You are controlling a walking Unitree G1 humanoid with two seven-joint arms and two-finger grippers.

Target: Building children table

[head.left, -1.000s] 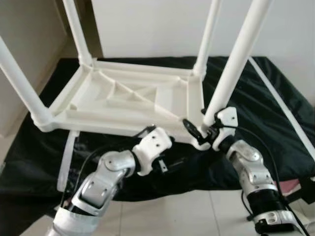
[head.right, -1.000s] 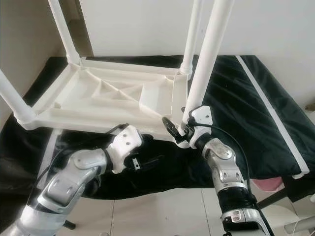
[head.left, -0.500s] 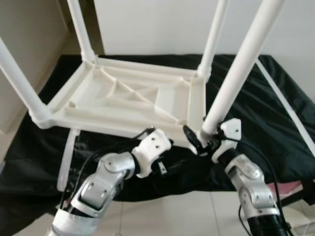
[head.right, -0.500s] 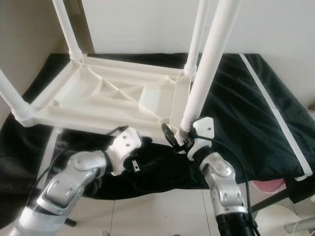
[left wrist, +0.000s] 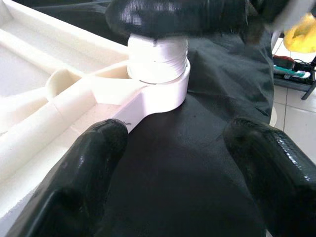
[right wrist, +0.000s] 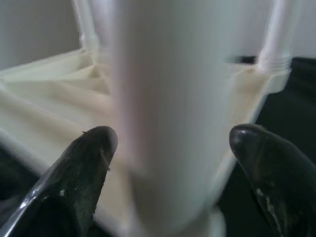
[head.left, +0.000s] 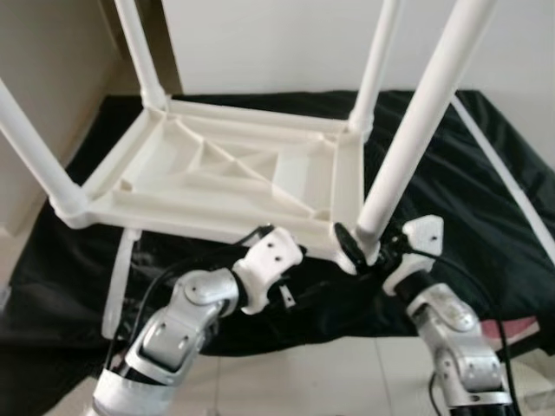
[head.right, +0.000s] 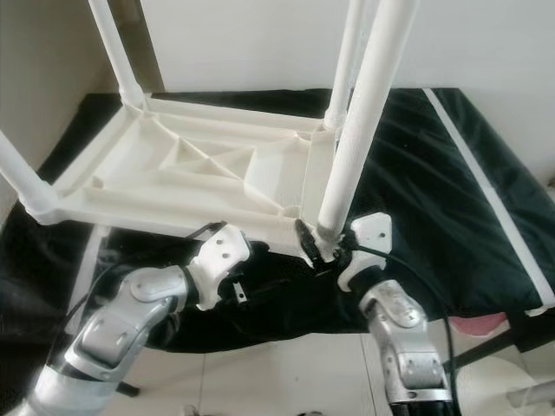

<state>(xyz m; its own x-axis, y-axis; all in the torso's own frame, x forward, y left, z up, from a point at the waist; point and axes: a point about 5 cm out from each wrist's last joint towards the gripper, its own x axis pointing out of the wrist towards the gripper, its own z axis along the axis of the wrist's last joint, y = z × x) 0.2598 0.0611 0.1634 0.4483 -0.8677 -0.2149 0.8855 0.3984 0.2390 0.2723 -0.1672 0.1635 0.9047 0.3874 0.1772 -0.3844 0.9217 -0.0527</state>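
A white plastic children's table (head.left: 217, 173) lies upside down on a black cloth (head.left: 486, 199), with its legs pointing up. My right gripper (head.left: 357, 249) is at the base of the near right leg (head.left: 416, 130). It is open, with one finger on each side of the leg (right wrist: 168, 98). My left gripper (left wrist: 173, 148) is open and empty, low by the table's near edge. It faces the near right corner socket (left wrist: 158, 74), where the right gripper's black finger crosses the leg just above.
A long white strip (head.left: 503, 182) lies across the cloth on the right. A white strip lies on the cloth by the table's left corner. A beige wall is at the left, with a white wall behind. Tiled floor (head.left: 303, 373) is below my arms.
My right wrist has swung right around the near right leg's base. The left arm has stayed put. The view has shifted slightly.
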